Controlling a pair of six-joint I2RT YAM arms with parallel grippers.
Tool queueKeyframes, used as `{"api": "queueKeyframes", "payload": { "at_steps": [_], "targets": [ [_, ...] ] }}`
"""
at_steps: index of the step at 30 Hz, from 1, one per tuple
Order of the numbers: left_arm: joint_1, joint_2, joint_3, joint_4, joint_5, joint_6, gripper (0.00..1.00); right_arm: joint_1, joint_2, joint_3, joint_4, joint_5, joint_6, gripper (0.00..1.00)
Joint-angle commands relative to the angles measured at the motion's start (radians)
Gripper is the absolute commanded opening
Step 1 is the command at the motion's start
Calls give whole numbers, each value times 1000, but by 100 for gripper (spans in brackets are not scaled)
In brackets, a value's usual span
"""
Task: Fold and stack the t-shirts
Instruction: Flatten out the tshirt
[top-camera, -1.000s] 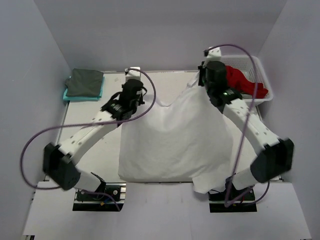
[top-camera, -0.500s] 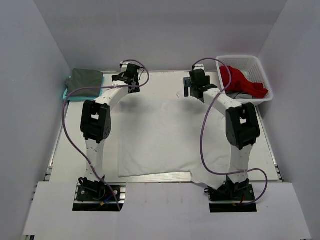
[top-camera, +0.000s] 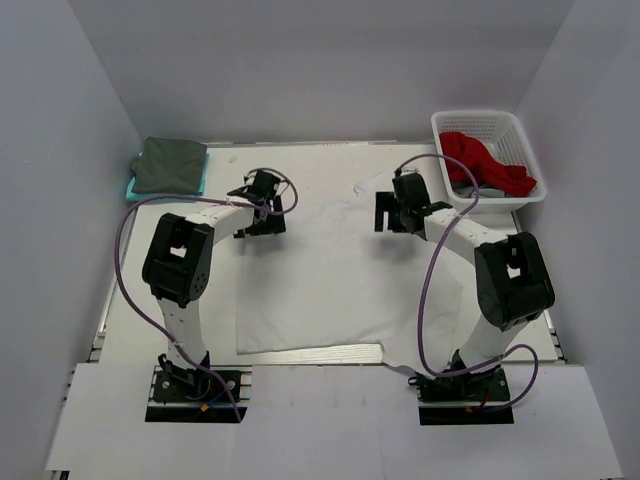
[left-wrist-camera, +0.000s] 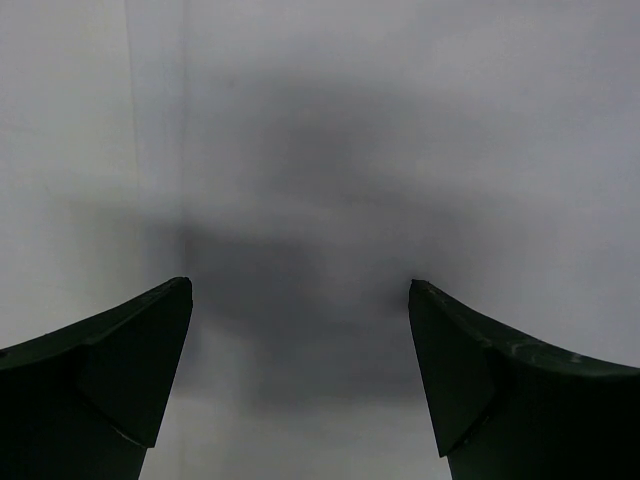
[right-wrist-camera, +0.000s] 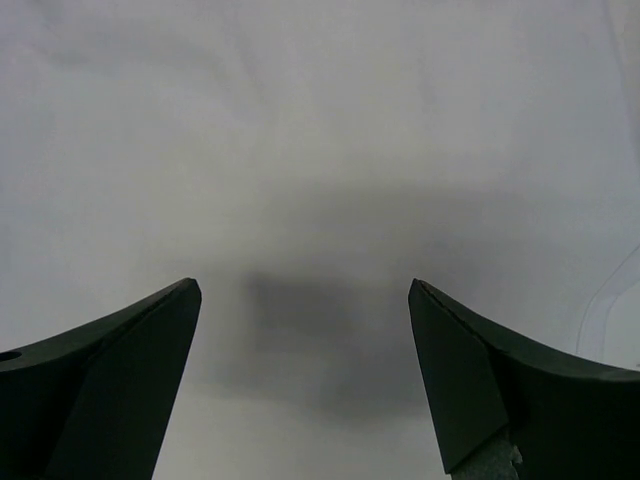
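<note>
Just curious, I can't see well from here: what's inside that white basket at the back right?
Red cloth lies heaped in the white basket, reaching its front rim. Something grey beneath the cloth is partly covered.

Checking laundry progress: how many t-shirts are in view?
4: a white t-shirt spread mid-table, a grey-green one atop a teal one far left, red cloth in the basket; more may hide beneath.
</note>
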Motion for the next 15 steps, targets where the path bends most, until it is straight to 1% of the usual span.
{"api": "queueKeyframes", "payload": {
  "at_steps": [1, 3, 5, 6, 9, 10, 11, 12, 13, 14, 15],
  "targets": [
    [11, -80, -54, 70, 73, -34, 99, 5, -3, -29, -3, -14, 49, 90],
    [22, -61, -64, 79, 85, -43, 99, 3, 18, -45, 4, -14, 49, 90],
    [22, -32, -45, 80, 76, -43, 99, 3, 46, -42, 8, -17, 55, 90],
    [22, 6, -19, 55, 67, -52, 99, 3, 75, -29, -2, -14, 60, 90],
    [33, 66, 49, 15, 16, -52, 99, 1, 141, 18, -22, -12, 63, 90],
    [42, 109, 67, 6, -16, -52, 99, 0, 196, 67, -29, -9, 60, 90],
    [42, 132, 89, -5, -39, -52, 99, 1, 213, 83, -29, -7, 52, 90],
    [56, 158, 145, -37, -68, -52, 99, 1, 233, 99, -30, 5, 51, 90],
    [71, 185, 182, -55, -112, -52, 99, -2, 285, 162, -27, 9, 51, 90],
    [80, 243, 260, -72, -113, -52, 99, -3, 302, 181, -27, 8, 51, 90],
    [98, 270, 300, -101, -123, -52, 99, -3, 340, 225, -26, -4, 51, 90]
  ]
}}
